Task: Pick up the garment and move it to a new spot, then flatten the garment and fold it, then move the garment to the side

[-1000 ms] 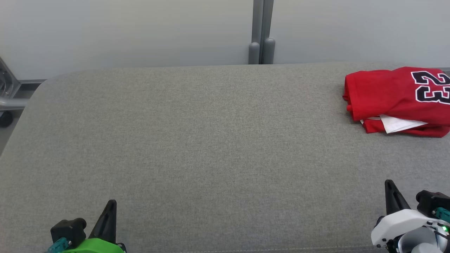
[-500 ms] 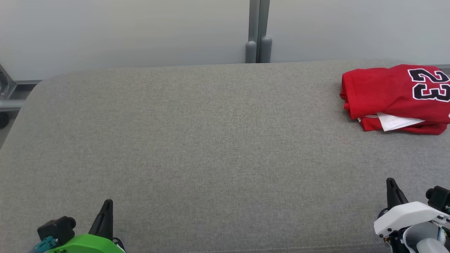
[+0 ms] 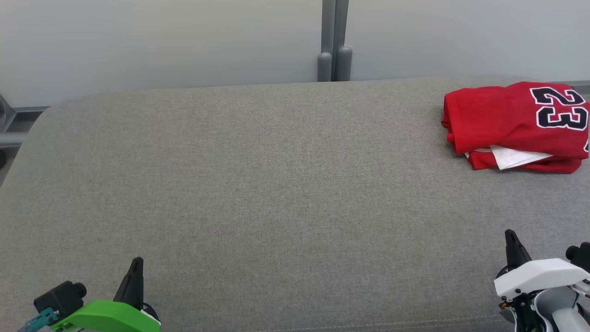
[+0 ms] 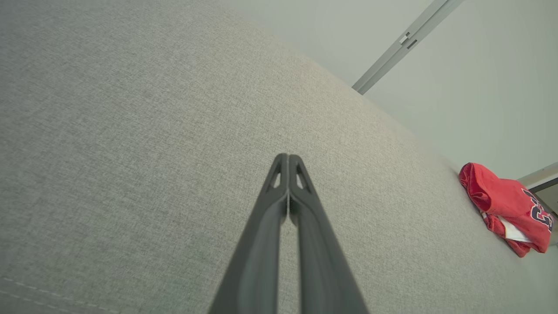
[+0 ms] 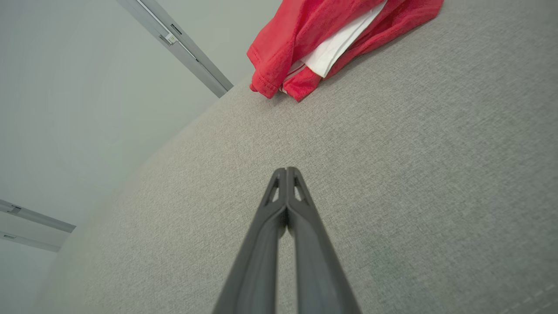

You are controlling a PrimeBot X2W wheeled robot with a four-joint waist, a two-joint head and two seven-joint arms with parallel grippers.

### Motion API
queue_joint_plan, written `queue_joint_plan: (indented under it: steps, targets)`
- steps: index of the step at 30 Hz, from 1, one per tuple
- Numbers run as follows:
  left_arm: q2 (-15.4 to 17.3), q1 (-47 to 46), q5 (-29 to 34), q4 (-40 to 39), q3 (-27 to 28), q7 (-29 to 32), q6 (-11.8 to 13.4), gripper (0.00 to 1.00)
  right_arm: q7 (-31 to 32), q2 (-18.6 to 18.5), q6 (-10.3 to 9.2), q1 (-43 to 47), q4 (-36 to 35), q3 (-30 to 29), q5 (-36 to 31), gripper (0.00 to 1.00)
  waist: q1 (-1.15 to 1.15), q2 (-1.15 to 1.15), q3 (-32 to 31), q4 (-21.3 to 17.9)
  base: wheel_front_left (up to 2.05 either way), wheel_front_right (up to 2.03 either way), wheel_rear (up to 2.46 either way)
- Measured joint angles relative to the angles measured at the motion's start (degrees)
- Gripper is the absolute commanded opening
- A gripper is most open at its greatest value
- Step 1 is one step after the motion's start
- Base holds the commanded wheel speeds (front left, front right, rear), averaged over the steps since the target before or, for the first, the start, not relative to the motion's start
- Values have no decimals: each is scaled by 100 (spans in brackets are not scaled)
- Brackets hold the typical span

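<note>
Red folded fabric jersey point(image 3: 511, 117) at 2 o'clock on grey woven surface point(image 3: 258, 184): light, limp, likely sags; pinch 9 o'clock fold. Left claw point(image 3: 136, 265), right claw point(image 3: 510, 237) closed, empty.

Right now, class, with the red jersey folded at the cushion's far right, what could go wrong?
1. The red jersey seems near the far right edge of the cushion; a nudge might slide it off.
2. A white layer pokes from the fold, so a careless regrasp could open it.
3. Left gripper and right gripper are shut; they would push, not grasp.
</note>
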Motion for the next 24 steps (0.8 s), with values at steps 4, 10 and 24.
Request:
queue_joint_plan:
  steps: [4,10,24]
  targets:
    - [-40,-35,-249,0,97,58,-45,0,79,36,49,-15,-7,-66,288,0,0,0,7,-17,0,0,0]
    - [-123,-68,-604,1,222,188,-100,0,203,97,149,-77,-38,-169,701,0,0,0,17,-43,0,0,0]
    - [-249,-159,-1376,10,517,456,-223,0,443,222,318,-157,-107,-381,1629,0,0,0,39,-98,0,0,0]
